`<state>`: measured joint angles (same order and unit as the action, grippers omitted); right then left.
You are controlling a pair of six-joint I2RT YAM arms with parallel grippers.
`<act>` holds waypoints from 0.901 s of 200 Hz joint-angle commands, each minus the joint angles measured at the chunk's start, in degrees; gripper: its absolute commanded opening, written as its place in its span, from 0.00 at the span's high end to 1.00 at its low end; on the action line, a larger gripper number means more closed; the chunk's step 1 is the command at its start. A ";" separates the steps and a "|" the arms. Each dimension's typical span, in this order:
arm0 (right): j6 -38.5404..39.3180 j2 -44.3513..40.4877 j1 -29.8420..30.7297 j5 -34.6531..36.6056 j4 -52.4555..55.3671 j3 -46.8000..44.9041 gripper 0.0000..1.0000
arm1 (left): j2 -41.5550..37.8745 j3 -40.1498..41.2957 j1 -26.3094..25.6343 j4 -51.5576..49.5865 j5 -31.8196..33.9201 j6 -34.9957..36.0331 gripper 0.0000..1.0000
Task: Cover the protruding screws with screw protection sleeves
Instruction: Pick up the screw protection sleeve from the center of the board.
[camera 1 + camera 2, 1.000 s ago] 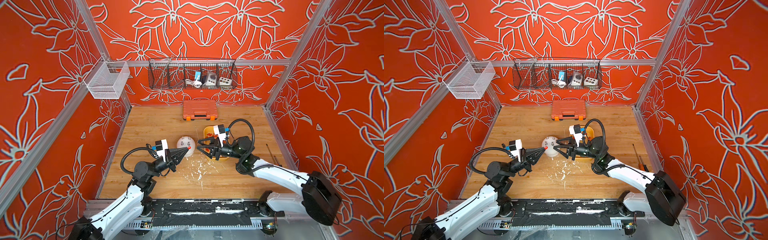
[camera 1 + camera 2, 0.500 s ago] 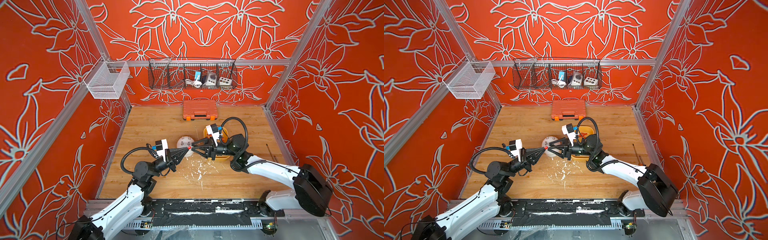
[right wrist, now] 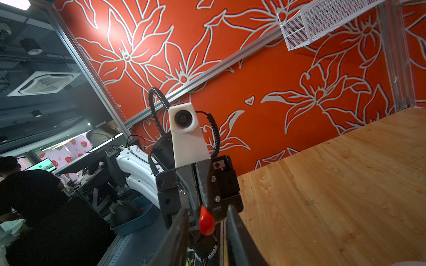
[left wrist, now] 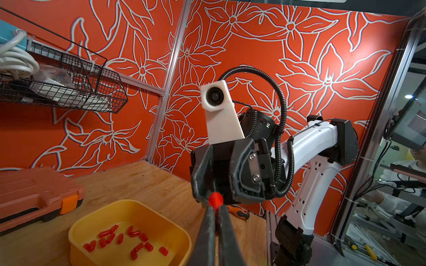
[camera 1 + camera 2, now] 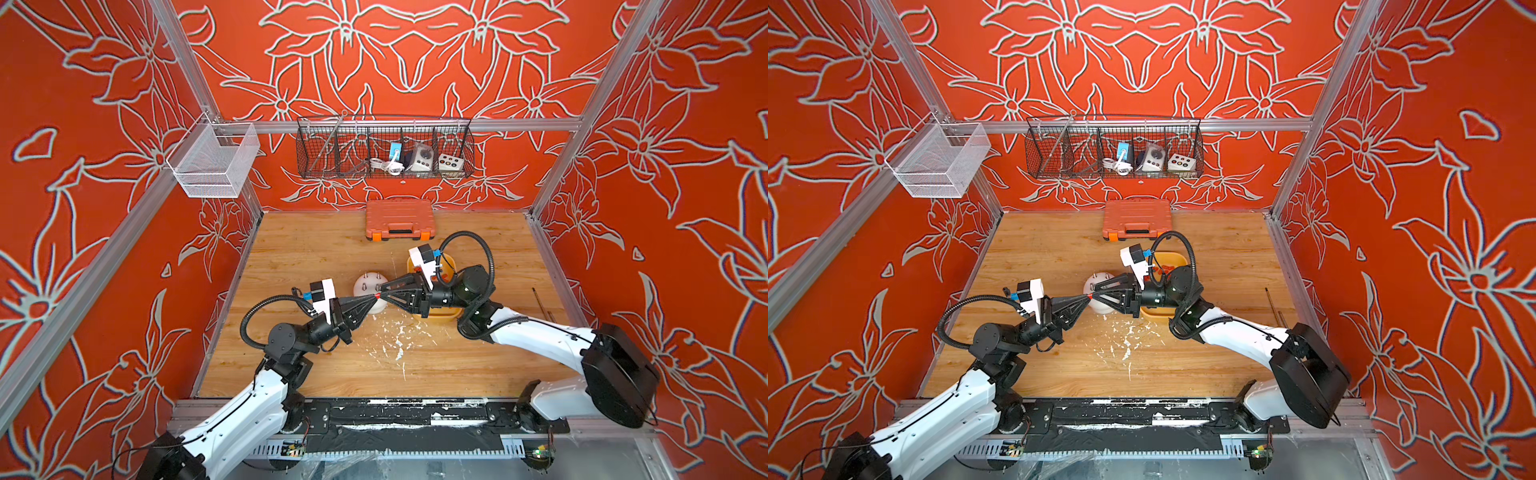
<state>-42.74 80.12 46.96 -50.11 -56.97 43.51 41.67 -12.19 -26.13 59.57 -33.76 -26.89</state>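
My left gripper (image 5: pixel 373 297) is shut on a small red screw protection sleeve (image 5: pixel 377 296), which sticks out past its tips above the table. The left wrist view shows the sleeve (image 4: pixel 216 199) pinched between the closed tips of that gripper (image 4: pixel 215 207). My right gripper (image 5: pixel 383 293) meets it tip to tip. Its fingers straddle the sleeve (image 3: pixel 205 222) in the right wrist view, with a gap on each side, so that gripper (image 3: pixel 207 214) is open. Just behind stands the white dome (image 5: pixel 368 282) with four protruding screws (image 5: pixel 365 286) showing. More sleeves (image 4: pixel 119 237) lie in the yellow tray (image 4: pixel 92 218).
An orange tool case (image 5: pixel 399 218) lies at the back of the table. A screwdriver (image 5: pixel 542 303) rests near the right wall. White flecks (image 5: pixel 395 336) litter the wood in front. A black wire basket (image 5: pixel 384 149) and a white mesh basket (image 5: pixel 212 162) hang on the walls.
My right gripper has moved left from the yellow tray to the left gripper's tip, and its jaws have narrowed around the sleeve. The left arm has stayed put.
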 commanded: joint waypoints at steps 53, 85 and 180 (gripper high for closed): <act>-0.45 0.68 0.59 -2.10 -1.61 1.75 0.91 | -1.15 0.20 0.30 0.99 0.00 0.54 1.00; -0.56 0.78 0.76 -2.72 -1.96 2.19 0.98 | -1.07 0.22 0.29 0.95 0.10 0.53 1.00; -0.64 1.24 1.12 -2.89 -0.50 3.20 0.96 | -1.06 0.50 0.13 0.72 0.16 0.80 1.00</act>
<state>-43.05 80.90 47.70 -51.79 -55.64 44.73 41.01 -12.19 -26.09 59.22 -33.52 -26.70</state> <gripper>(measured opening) 0.091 0.047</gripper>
